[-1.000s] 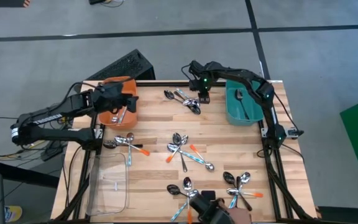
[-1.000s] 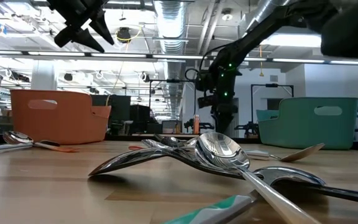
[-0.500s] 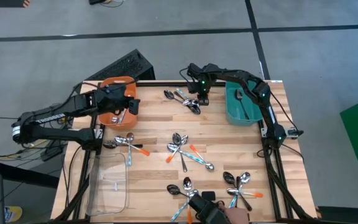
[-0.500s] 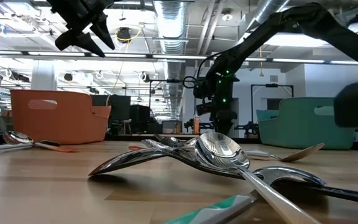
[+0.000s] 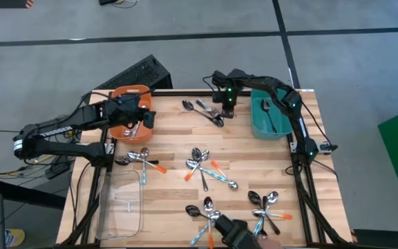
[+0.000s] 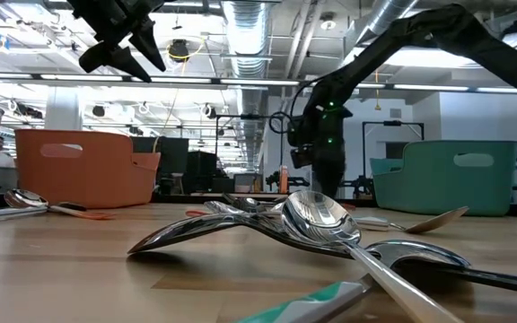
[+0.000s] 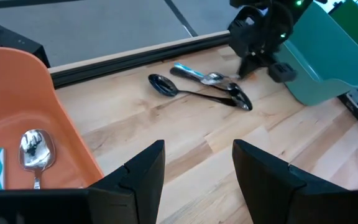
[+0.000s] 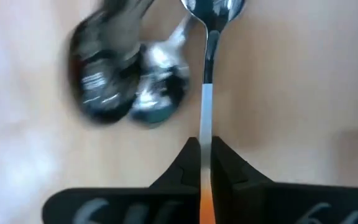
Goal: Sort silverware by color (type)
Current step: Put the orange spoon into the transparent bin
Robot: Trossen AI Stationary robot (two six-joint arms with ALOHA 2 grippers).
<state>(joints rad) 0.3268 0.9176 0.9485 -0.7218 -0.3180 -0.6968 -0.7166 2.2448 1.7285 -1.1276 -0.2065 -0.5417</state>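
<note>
The wooden table (image 5: 178, 149) carries three bins: a clear tray (image 5: 119, 204) near the left front corner, an orange bin (image 5: 131, 114) at the left rear and a teal bin (image 5: 268, 116) at the right rear. Silverware lies in loose clusters — one at mid-table (image 5: 206, 168), one by the orange bin's front (image 5: 141, 159), two along the near edge (image 5: 267, 207), and a small heap at the rear centre (image 5: 206, 111).

The left gripper (image 7: 197, 174) hangs over the orange bin's inner edge with its fingers spread and nothing between them; a silver spoon (image 7: 36, 152) rests inside that bin.

The right gripper (image 8: 204, 163) sits low over the rear heap, its fingers pressed together on the handle of an orange-handled spoon (image 8: 207, 74) — the bowl points away from it, just beside two dark and shiny spoon bowls (image 8: 126, 84).
</note>
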